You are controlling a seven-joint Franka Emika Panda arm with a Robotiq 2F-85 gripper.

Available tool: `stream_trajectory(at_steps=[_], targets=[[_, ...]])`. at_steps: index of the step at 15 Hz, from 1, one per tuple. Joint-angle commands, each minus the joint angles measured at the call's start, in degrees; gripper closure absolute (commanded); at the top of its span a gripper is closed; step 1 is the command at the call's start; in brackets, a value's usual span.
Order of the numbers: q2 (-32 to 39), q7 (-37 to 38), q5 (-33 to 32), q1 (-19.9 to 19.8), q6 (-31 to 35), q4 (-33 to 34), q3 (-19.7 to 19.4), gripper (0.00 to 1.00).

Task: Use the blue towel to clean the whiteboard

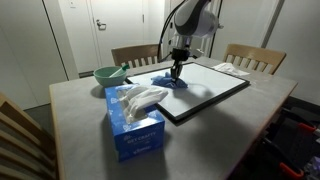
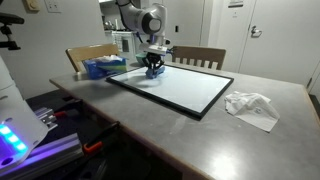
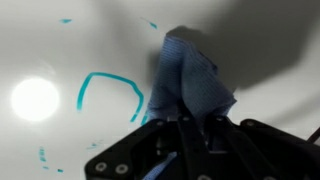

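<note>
Gripper [image 3: 187, 118] clamped shut on the bunched blue towel [image 3: 190, 75], holding it down on the whiteboard [image 1: 215, 88] near the middle, right beside a teal marker loop [image 3: 105, 85]; likely risk: the narrow wad slides past the ink or drags loose from the jaws.

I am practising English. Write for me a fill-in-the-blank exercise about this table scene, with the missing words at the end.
1. The gripper is shut on the ____ towel.
2. The whiteboard has a thin ____ frame.
3. The crumpled cloth on the table beside the whiteboard is ____.
4. The bowl behind the box is ____.
Missing words: blue, black, white, green.
</note>
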Motion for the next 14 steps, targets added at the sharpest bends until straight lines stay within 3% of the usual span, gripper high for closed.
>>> stream_trajectory(at_steps=[1, 5, 11, 13, 14], targets=[[3.1, 3.2, -3.1, 0.1, 12.9, -6.5, -3.4, 0.97], [1.6, 9.6, -6.7, 0.7, 17.3, -9.5, -7.1, 0.97], [1.0, 20.5, -16.3, 5.2, 18.8, -11.3, -18.6, 0.97], [2.2, 20.9, -17.5, 4.6, 19.9, -11.2, -18.7, 0.97], [2.1, 19.8, -16.7, 3.3, 19.9, -11.0, -16.6, 0.97]])
